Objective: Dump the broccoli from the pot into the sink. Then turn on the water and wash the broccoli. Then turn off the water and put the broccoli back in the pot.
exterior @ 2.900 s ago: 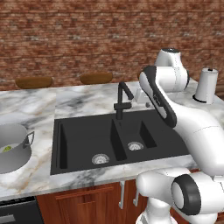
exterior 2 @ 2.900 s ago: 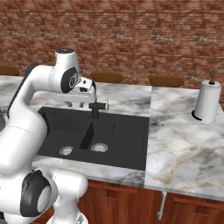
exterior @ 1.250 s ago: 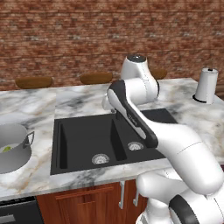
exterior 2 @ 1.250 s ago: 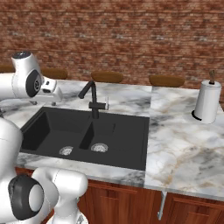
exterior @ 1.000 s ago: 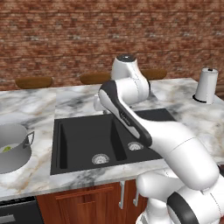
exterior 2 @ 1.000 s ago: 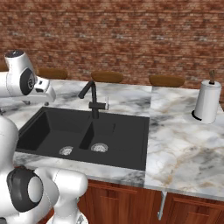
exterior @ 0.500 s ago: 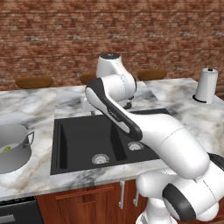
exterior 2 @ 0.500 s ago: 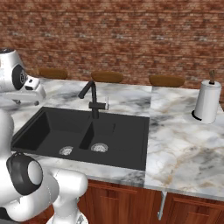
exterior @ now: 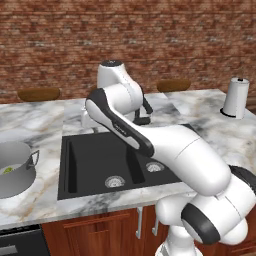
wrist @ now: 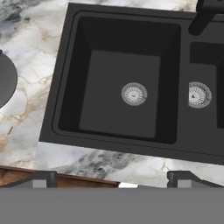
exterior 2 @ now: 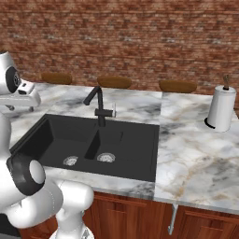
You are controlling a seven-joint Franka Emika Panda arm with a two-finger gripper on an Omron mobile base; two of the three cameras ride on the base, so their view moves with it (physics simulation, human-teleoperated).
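Arm has swung left across the sink [exterior: 95,165] over the last few seconds: earlier it stood right of the faucet [exterior 2: 96,106], now its upper joint sits above the sink's back left corner in the left base view. In the right base view the hand has gone to the far left edge. Nothing on the worktop [exterior 2: 196,154] has shifted; sink, faucet and paper towel roll [exterior 2: 220,108] sit as before. The hand view looks down on the large basin with its silver drain [wrist: 134,93]; the small basin's drain [wrist: 199,95] is to the right and a dark curved rim of the pot [wrist: 5,81] is at the left edge. Gripper [wrist: 113,177]: fingertips far apart at the bottom of the hand view, jaws released, nothing between them. Pot [exterior: 14,169] stands on the worktop left of the sink, well apart from the hand. Broccoli [exterior: 8,170] is inside it as a small yellow-green speck, so both basins are bare. Judgement: this is the approach to the pot and the dump has not begun. Next move needs more leftward travel and a descent onto the rim or a loop handle. The thin wall may slip in the jaws when tipped.
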